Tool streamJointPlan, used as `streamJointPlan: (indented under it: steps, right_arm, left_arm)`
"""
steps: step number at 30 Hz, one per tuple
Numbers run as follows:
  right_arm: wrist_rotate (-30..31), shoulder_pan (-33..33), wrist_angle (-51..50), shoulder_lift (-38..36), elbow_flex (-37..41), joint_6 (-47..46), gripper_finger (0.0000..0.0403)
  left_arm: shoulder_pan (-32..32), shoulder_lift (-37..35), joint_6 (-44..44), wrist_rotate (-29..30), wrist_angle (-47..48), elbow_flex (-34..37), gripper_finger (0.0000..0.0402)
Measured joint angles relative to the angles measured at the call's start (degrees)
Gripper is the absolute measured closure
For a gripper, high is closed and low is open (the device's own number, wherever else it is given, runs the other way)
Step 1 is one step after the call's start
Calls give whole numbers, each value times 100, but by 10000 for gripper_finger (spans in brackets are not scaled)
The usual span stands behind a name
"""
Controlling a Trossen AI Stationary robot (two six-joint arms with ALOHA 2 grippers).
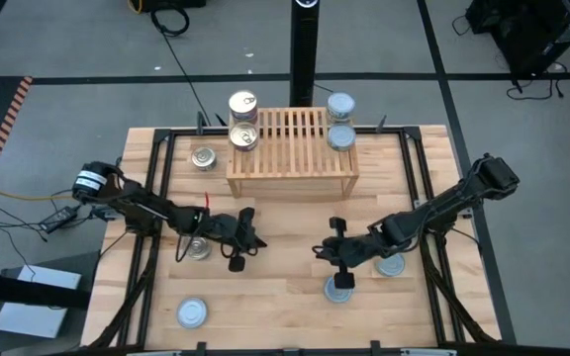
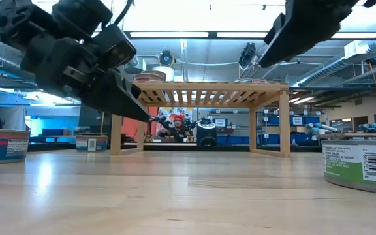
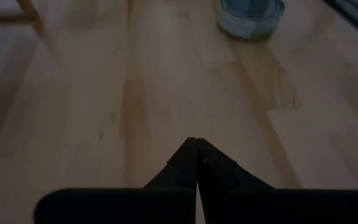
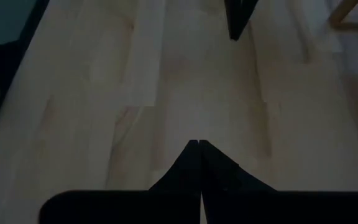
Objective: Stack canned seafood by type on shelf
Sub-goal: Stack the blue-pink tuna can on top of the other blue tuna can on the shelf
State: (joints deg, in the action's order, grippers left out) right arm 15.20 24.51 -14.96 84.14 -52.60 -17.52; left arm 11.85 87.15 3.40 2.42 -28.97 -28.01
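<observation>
The light-wood shelf (image 1: 290, 148) stands at the far middle of the table. Two gold-lidded tins (image 1: 243, 105) (image 1: 244, 136) sit on its left end and two blue-silver tins (image 1: 340, 104) (image 1: 340, 136) on its right end. More tins rest on the tabletop: one gold (image 1: 204, 156), one by my left arm (image 1: 197, 247), one near the front left (image 1: 193, 312), and two by my right arm (image 1: 340, 289) (image 1: 392, 265). My left gripper (image 1: 262, 240) (image 3: 195, 140) is shut and empty over bare wood. My right gripper (image 1: 317, 250) (image 4: 197, 142) is shut and empty, facing it.
The two grippers point at each other over the table's middle, a short gap between them. In the low view a green-labelled tin (image 2: 361, 163) stands near right and a blue-labelled one (image 2: 2, 145) near left. Black frame rails (image 1: 161, 188) run along the table's sides.
</observation>
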Motion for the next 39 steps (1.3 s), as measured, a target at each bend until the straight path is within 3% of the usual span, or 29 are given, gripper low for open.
streamJointPlan:
  steps: [9,16,24,29,33,39]
  right_arm:
    - [-250,165,-255,2,52,-651,390]
    - [-1070,164,-302,9,406,-1420,390]
    - [-1095,162,-263,9,525,-1553,394]
    - [-1004,162,-265,9,525,-1539,393]
    - [-877,162,-260,10,525,-1454,393]
    - [-736,162,-123,11,525,-1378,392]
  left_arm:
    - [323,-21,296,48,374,0,394]
    - [516,-21,482,48,600,-2,394]
    - [732,-197,760,44,1079,-30,394]
    - [903,-606,781,28,2445,-478,394]
    - [1060,-792,940,28,4151,-1078,394]
    - [1408,-810,1770,29,6540,-1891,394]
